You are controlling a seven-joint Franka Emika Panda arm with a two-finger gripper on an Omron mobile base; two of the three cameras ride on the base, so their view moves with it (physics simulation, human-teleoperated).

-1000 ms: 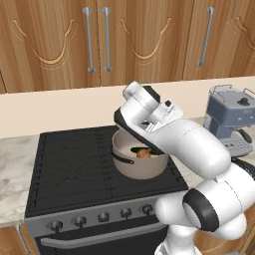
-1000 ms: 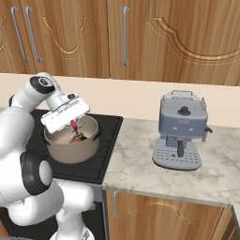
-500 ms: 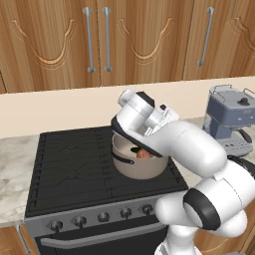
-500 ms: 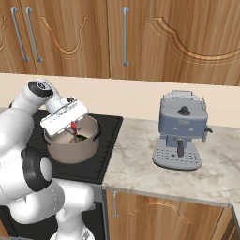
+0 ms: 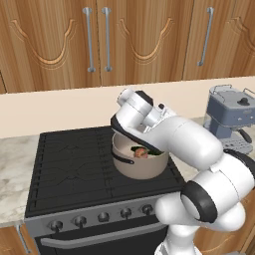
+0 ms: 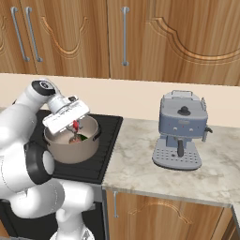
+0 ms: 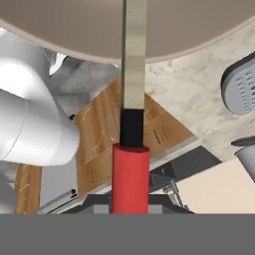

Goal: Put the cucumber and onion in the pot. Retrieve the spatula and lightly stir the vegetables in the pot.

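Wooden cupboards back a black stove (image 5: 74, 169) where the pot (image 5: 141, 164) sits, onion (image 5: 141, 153) and cucumber (image 5: 153, 151) inside. The pincer (image 6: 75, 125) hangs over it, clenched on the red-handled spatula (image 7: 130, 149). Stirring too hard could shove the pot off its burner or flick the vegetables out.

pot (image 5: 141, 167) on stove (image 5: 74, 169) (onion (image 5: 141, 153) inside), coffee machine (image 6: 182, 130) right

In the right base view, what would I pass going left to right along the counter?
Robot arm → pot on the black stove → bare marble counter → grey coffee machine.
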